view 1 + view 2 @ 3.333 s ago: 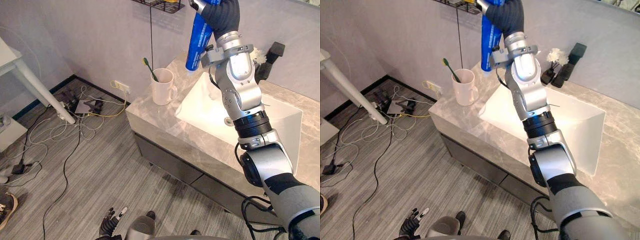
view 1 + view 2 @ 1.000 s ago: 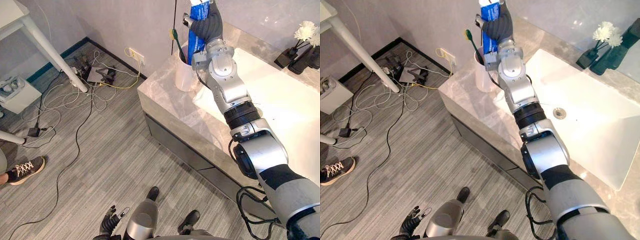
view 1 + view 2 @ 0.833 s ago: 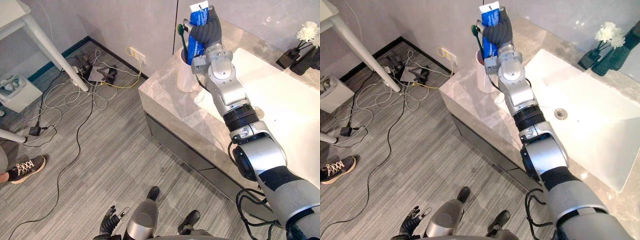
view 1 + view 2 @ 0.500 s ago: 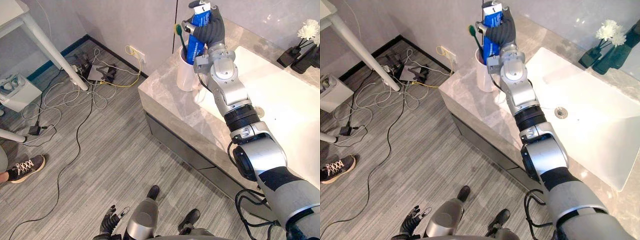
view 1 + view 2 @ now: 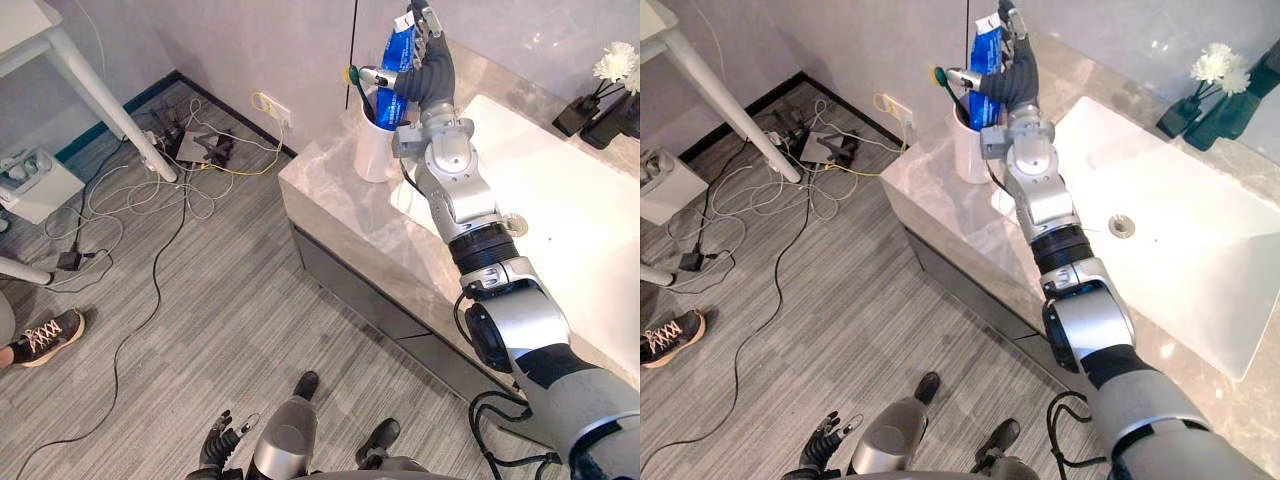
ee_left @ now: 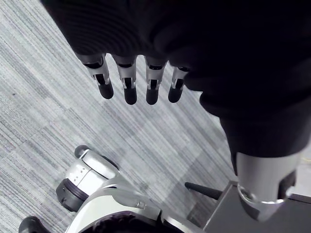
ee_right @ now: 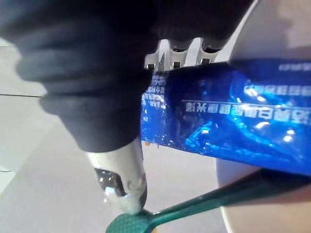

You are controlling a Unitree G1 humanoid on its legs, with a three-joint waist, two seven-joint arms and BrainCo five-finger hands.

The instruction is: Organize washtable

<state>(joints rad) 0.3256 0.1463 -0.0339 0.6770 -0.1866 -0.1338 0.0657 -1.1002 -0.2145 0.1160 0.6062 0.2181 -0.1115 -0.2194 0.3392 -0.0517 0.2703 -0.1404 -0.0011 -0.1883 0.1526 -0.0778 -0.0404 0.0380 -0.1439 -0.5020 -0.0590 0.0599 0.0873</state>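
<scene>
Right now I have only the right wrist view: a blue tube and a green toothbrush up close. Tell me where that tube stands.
Observer: The toothpaste tube stands in the white cup at the left end of the marble counter, beside the sink.
Operator: Report the right hand's grip.
Observer: The right hand is open, with its fingers spread beside the tube and its thumb stretched toward the head of the toothbrush.
Operator: Give me the left hand.
Observer: The left hand hangs low over the grey floor, fingers relaxed, holding nothing.
</scene>
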